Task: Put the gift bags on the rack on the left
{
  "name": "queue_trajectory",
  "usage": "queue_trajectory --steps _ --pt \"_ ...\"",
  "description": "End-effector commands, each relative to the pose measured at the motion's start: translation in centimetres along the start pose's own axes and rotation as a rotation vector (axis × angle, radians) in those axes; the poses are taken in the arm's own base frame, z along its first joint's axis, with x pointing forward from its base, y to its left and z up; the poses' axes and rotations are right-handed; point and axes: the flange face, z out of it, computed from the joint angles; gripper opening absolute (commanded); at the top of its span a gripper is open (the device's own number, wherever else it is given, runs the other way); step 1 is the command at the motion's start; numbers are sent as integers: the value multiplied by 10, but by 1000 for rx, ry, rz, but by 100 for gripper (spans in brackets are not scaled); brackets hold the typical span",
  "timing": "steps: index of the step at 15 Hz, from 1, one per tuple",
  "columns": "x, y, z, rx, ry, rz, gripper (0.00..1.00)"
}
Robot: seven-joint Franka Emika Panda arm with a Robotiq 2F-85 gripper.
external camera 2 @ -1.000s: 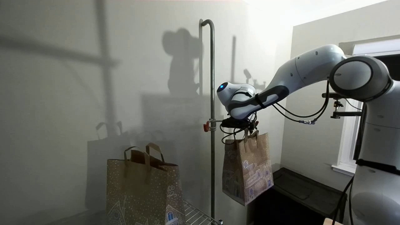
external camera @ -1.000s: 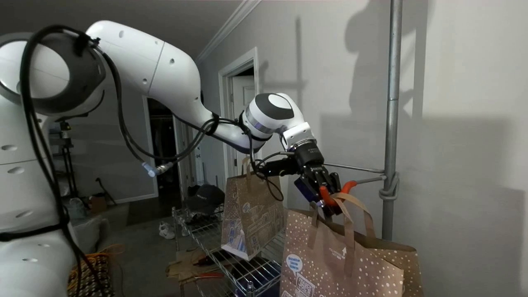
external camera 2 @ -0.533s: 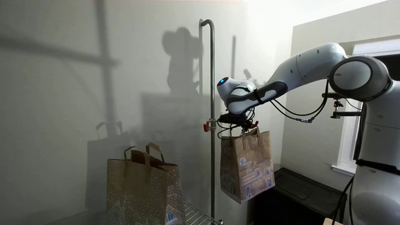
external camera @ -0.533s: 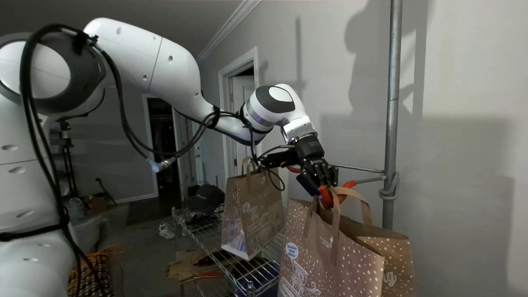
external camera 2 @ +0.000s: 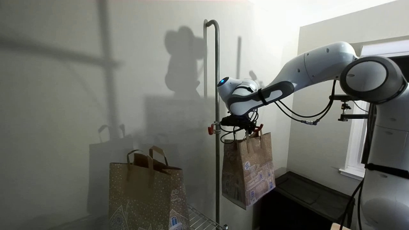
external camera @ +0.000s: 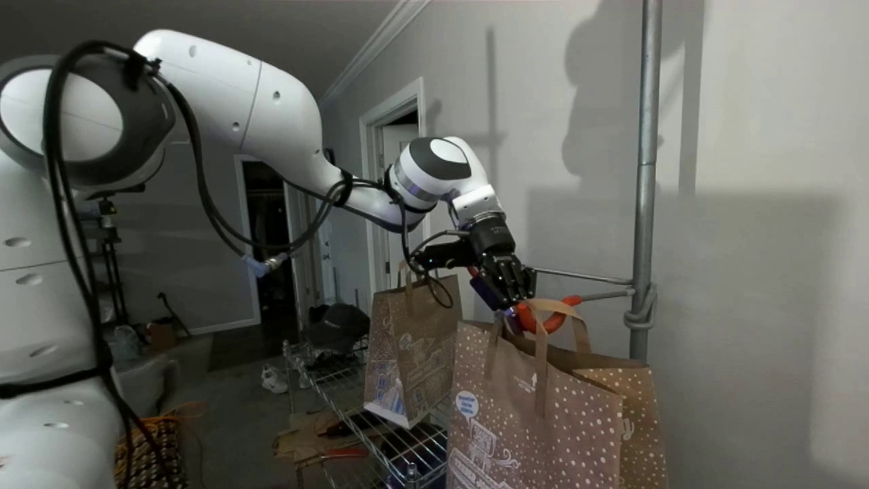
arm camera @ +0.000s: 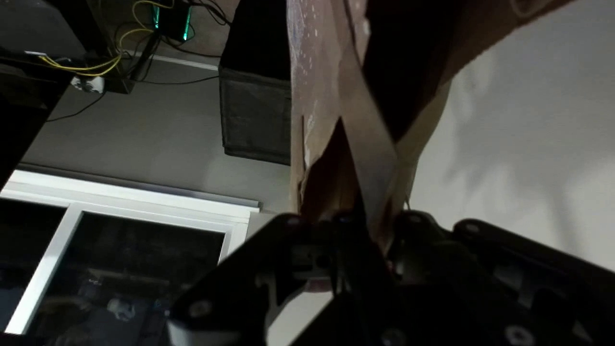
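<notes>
our gripper pinches 1 gift bag by a handle near a corner of the rack, so we should raise it clear of the orange hook, then lower it level inside the edges, beside the standing bag.

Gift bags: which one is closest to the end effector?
The hanging gift bag, one handle pinched in the end effector. The other gift bag stands apart from it, on the wire rack.
</notes>
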Motion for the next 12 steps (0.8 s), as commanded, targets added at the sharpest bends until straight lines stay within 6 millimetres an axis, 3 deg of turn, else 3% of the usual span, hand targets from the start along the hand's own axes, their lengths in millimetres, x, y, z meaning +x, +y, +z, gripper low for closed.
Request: queue_trajectory --steps 1,8,12 --pt "-4 23 -24 -34 -20 -95 4" --pt "15 68 -27 -231 21 -153 4" --pt "23 83 -32 -294 -9 -171 4"
